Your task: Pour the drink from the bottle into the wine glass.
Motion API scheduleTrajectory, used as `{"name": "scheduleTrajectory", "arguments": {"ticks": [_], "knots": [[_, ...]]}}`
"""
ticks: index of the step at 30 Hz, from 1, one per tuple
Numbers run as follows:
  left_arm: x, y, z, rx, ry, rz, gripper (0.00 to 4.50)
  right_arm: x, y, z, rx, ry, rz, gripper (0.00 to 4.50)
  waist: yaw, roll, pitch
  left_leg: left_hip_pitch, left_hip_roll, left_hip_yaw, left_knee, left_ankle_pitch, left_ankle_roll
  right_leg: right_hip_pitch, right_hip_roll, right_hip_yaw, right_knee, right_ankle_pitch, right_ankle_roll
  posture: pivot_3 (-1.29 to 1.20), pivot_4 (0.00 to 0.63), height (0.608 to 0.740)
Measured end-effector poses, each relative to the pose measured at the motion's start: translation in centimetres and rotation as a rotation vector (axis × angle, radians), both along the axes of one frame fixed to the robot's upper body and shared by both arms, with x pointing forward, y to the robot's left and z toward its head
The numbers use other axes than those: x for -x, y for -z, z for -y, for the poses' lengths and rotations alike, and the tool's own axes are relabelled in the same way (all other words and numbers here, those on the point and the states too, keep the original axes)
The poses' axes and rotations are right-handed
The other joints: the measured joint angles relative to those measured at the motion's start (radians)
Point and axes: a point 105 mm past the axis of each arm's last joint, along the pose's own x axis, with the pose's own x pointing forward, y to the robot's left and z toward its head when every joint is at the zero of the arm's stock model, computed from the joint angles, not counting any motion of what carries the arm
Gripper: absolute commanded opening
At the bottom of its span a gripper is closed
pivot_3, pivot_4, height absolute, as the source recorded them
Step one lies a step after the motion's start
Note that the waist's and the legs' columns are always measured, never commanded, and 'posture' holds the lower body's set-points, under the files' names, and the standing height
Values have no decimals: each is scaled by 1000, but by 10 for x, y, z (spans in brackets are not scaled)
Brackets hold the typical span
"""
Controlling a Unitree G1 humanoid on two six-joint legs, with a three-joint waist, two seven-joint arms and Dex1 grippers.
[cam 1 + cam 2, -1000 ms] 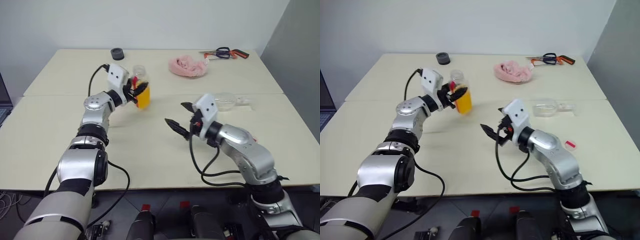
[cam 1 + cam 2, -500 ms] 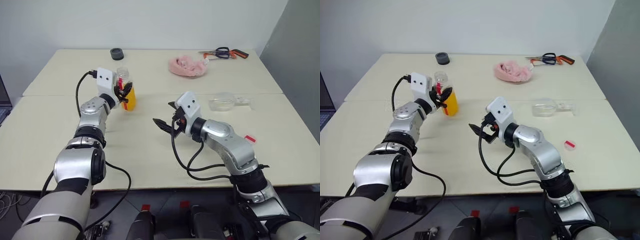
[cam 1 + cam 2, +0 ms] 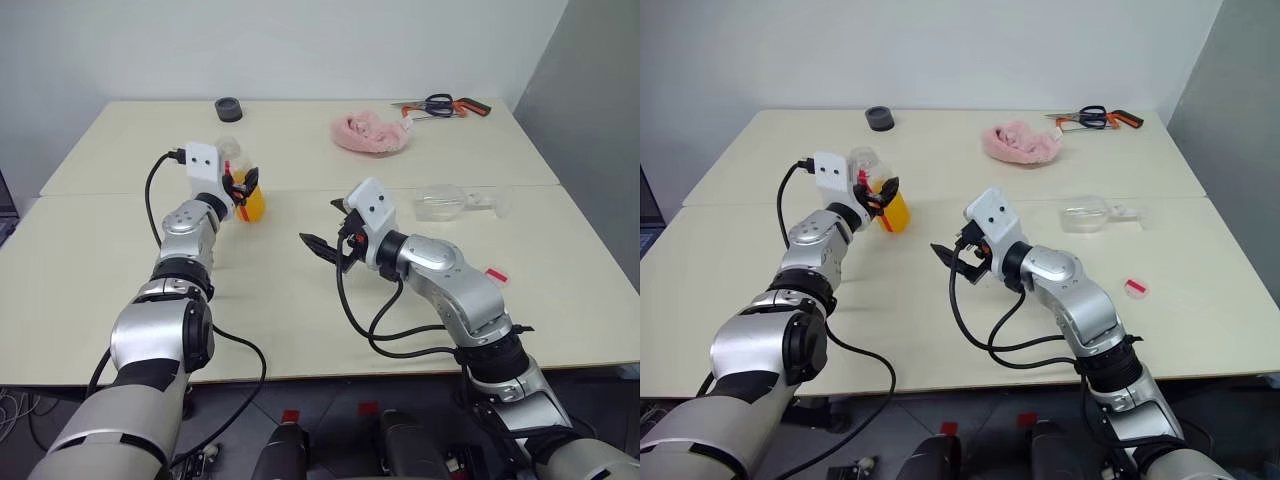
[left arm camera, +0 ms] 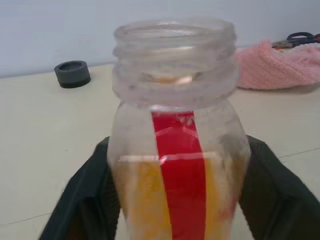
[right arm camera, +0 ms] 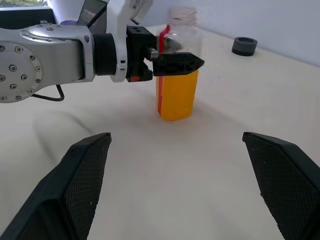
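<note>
Bottle upright on the table between the left gripper's parted fingers; wine glass lying on its side at the table's right.

The bottle (image 3: 248, 196), uncapped and about half full of the orange drink (image 5: 177, 95), stands on the cream table (image 3: 300, 310). The left gripper (image 3: 243, 184) flanks it, fingers (image 4: 82, 200) spread either side with slight gaps, not clearly pressing. The right gripper (image 3: 322, 228) hovers at the bottle's 4 o'clock, jaws wide and empty, aimed toward it. The wine glass (image 3: 452, 201) lies toppled well apart at 3 o'clock. Farther back: a pink cloth (image 3: 366, 133), scissors (image 3: 440, 104), a dark round cap (image 3: 229, 108). A small red piece (image 3: 496, 275) lies near the right arm.
</note>
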Motion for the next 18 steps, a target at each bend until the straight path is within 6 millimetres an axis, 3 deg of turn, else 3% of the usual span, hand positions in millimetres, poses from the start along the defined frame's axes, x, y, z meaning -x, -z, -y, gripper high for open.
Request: {"name": "scheduleTrajectory", "arguments": {"ticks": [1, 11, 18], "knots": [[0, 2, -1, 0, -5, -5, 4459, 0, 0, 0, 0, 0, -1, 4500, 0, 0, 0, 0, 0, 0, 0, 0, 0, 0, 0, 0, 0, 0, 0, 0, 150, 740], [1, 4, -3, -10, -11, -4, 4459, 1, 0, -3, -7, -6, -10, 4500, 0, 0, 0, 0, 0, 0, 0, 0, 0, 0, 0, 0, 0, 0, 0, 0, 150, 740], [9, 26, -10, -35, -27, -41, 4459, 3, 4, 3, 2, 4, -12, 4500, 0, 0, 0, 0, 0, 0, 0, 0, 0, 0, 0, 0, 0, 0, 0, 0, 150, 740]]}}
